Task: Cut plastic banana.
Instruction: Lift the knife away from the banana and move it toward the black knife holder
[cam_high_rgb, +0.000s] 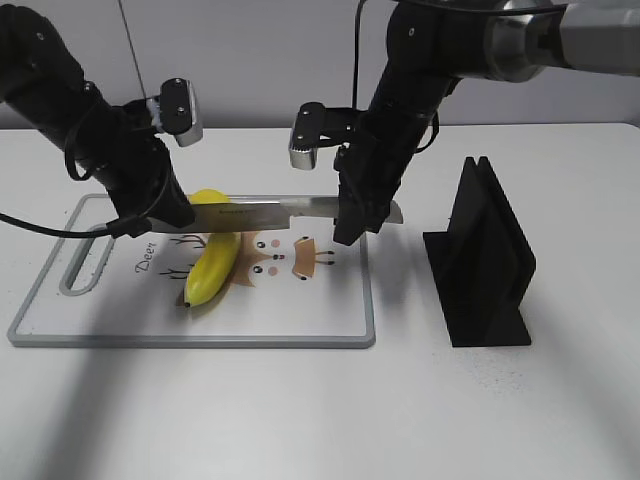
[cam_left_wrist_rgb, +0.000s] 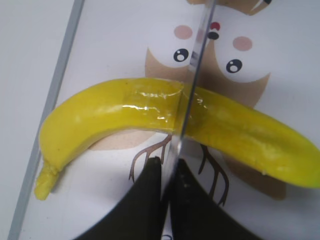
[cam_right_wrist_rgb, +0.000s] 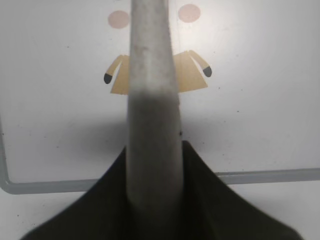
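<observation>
The banana (cam_high_rgb: 213, 266) lies left of center on the cutting board (cam_high_rgb: 300, 320). Both tools pinch the knife (cam_high_rgb: 270, 212): left tool (cam_high_rgb: 165, 215) at the blade tip, right tool (cam_high_rgb: 362, 215) at the handle.

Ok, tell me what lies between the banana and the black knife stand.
In the exterior view, the board's deer drawing, the right gripper holding the knife, then bare table lie between the plastic banana and the stand.

A white cutting board (cam_high_rgb: 330, 320) printed with a cartoon deer lies on the white table (cam_high_rgb: 300, 420) below both grippers, a black slotted stand (cam_high_rgb: 485, 260) upright to the right.
</observation>
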